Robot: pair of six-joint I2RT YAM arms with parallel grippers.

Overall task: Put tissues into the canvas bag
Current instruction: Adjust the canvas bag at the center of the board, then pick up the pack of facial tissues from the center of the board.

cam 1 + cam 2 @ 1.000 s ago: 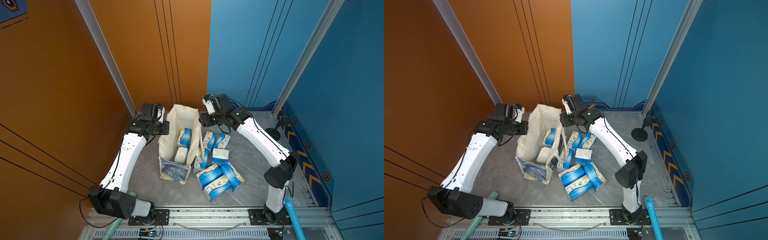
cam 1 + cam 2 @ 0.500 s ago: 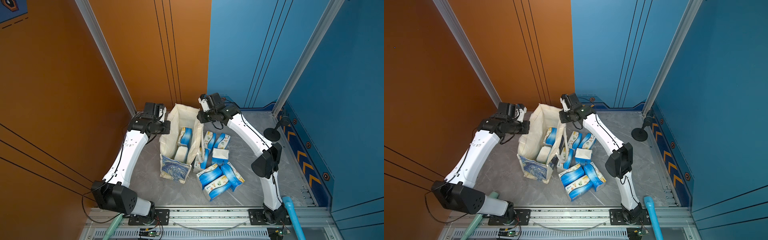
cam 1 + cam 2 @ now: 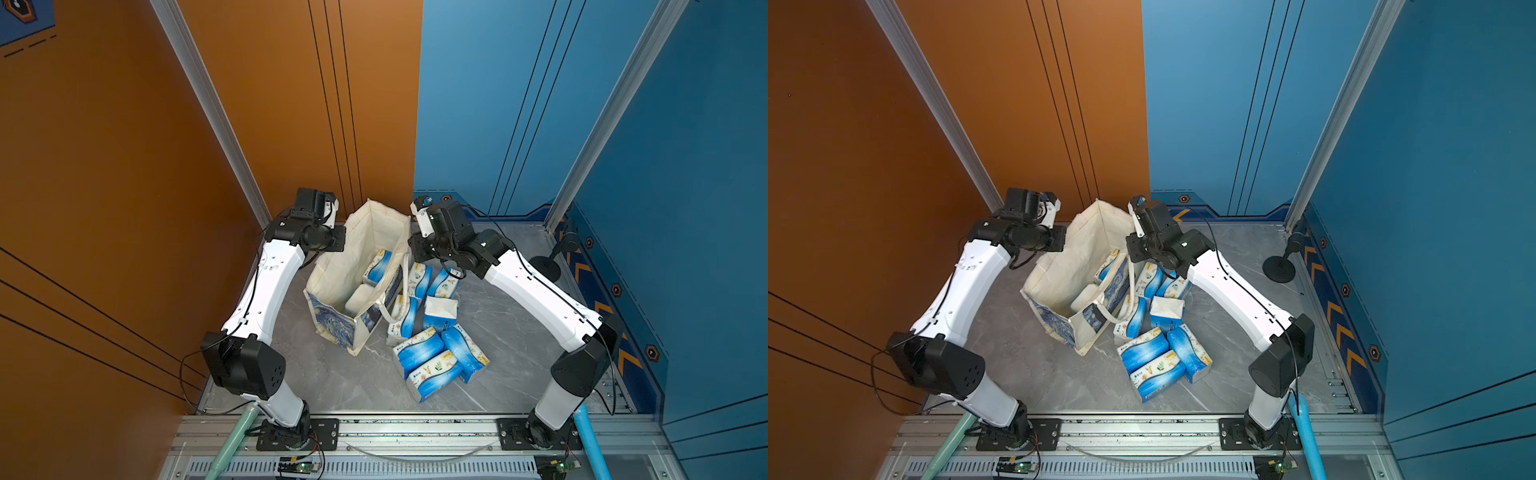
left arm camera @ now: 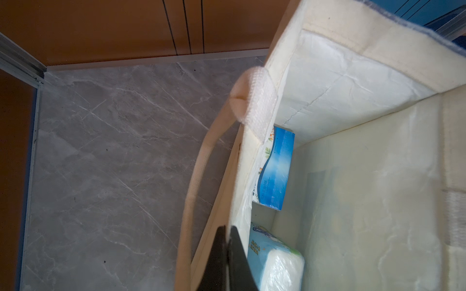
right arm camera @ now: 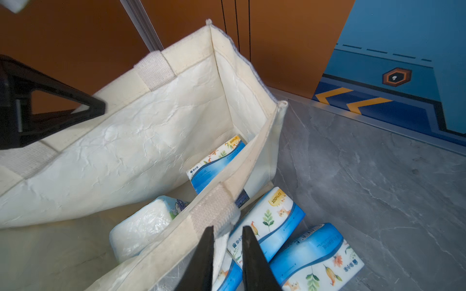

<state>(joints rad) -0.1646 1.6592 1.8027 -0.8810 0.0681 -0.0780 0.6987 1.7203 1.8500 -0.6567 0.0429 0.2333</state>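
Right wrist view: right gripper (image 5: 228, 228), jaws nearly closed, clasps a handle (image 5: 214, 209) of the canvas bag (image 5: 141, 141); left gripper (image 4: 227, 229), shut tight, pinches its opposite rim; tissues (image 5: 214, 166) lie inside below both, others beside the right gripper.

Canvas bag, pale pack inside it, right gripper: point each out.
canvas bag (image 3: 353, 257), in a top view, inner lining wall.
pale pack (image 5: 141, 226), right wrist view, clear-wrapped end.
right gripper (image 5: 227, 228), right wrist view, between fingertips.

Yellow "100%" badges stand on the pack (image 5: 216, 163) inside the bag (image 5: 151, 141) and on another pack (image 5: 269, 219) just outside. Their Chinese brand print is too small to read. Yellow chevrons (image 3: 602, 309) and hexagon emblems (image 3: 616, 289) mark the wall base (image 3: 636, 332) at the bag's three o'clock.
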